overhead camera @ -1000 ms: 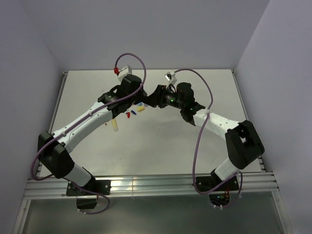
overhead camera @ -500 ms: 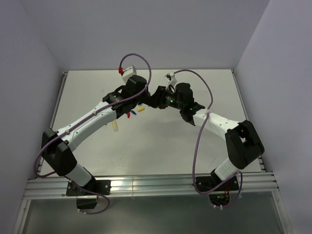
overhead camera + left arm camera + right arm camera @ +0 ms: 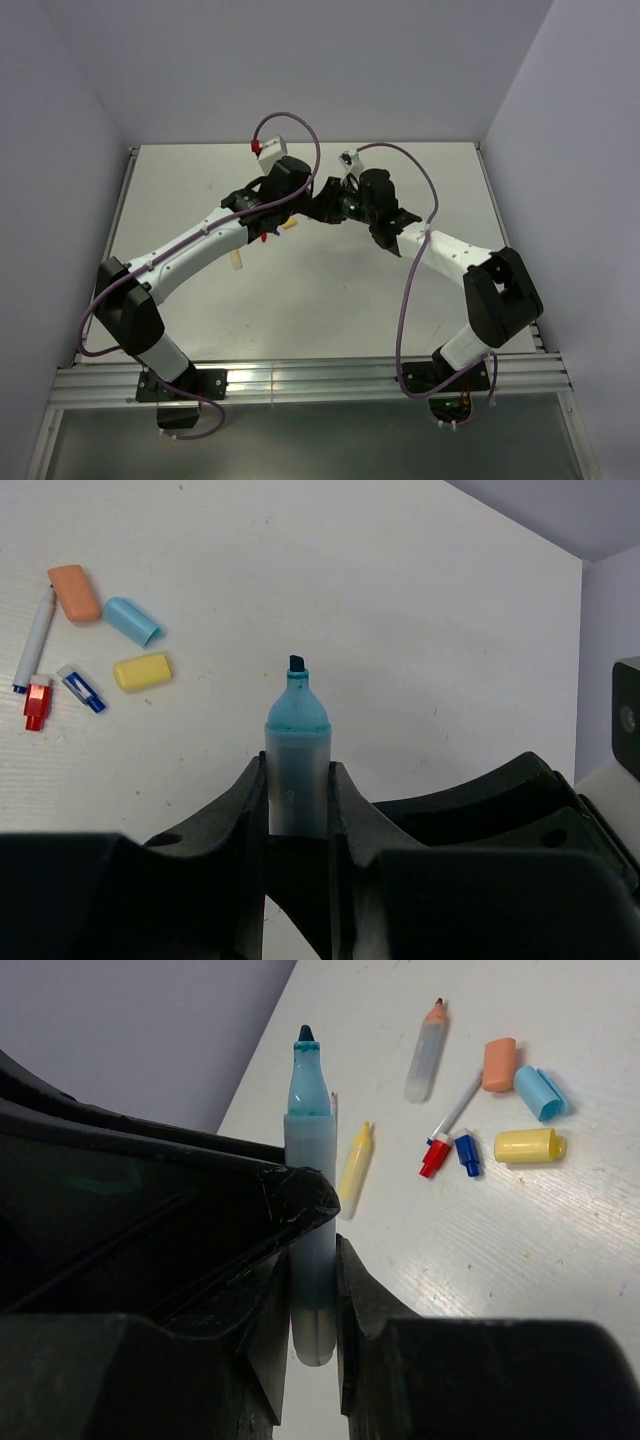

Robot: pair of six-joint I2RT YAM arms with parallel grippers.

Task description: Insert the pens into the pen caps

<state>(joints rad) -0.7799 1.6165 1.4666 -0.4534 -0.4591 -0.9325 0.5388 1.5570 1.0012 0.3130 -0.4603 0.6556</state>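
Observation:
A stubby blue-tinted pen [image 3: 297, 770] stands tip up between the jaws of my left gripper [image 3: 297, 780], which is shut on its barrel. My right gripper [image 3: 312, 1265] is closed on the lower barrel of the same blue pen [image 3: 309, 1140], just under the left finger. The two grippers meet above mid-table [image 3: 318, 205]. On the table lie an orange cap [image 3: 75, 592], a light blue cap [image 3: 133, 621], a yellow cap [image 3: 141, 671], a red cap [image 3: 37, 702] and a dark blue cap [image 3: 80, 688]. A thin white pen [image 3: 35, 640] lies by them.
A yellow pen [image 3: 355, 1165] and an orange-tipped pen [image 3: 427, 1050] lie on the table beyond the caps. Walls close the table [image 3: 400, 290] at the back and both sides. Purple cables loop over both arms.
My left arm has moved the blue pen slightly to the right, close beside the right gripper. The right jaws have closed onto the pen's barrel.

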